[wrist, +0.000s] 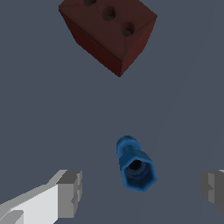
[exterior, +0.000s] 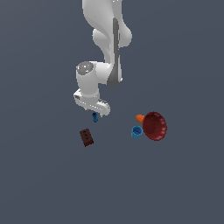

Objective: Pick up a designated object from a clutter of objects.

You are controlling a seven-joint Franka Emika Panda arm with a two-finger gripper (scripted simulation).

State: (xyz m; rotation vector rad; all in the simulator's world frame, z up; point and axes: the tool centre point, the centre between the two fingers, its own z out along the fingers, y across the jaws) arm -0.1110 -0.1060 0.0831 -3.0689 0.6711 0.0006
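Observation:
The designated object is a tiny dark-blue bolt-like piece [wrist: 134, 164] with a narrow stem and a wider hexagonal end, lying on the grey floor. In the exterior view it [exterior: 95, 117] peeks out just below the white hand. My gripper [wrist: 142, 190] is open, one grey finger [wrist: 70, 193] on one side of the piece and the other finger [wrist: 213, 189] on the opposite side, neither touching it. In the exterior view the gripper [exterior: 94, 113] itself is mostly hidden by the hand.
A dark brown block [exterior: 86, 137] with three holes [wrist: 109, 30] lies close by the bolt-like piece. Farther toward the exterior view's right sit a light-blue cup [exterior: 137, 131], an orange piece [exterior: 140, 118] and a dark red bowl-like item [exterior: 155, 126], clustered together.

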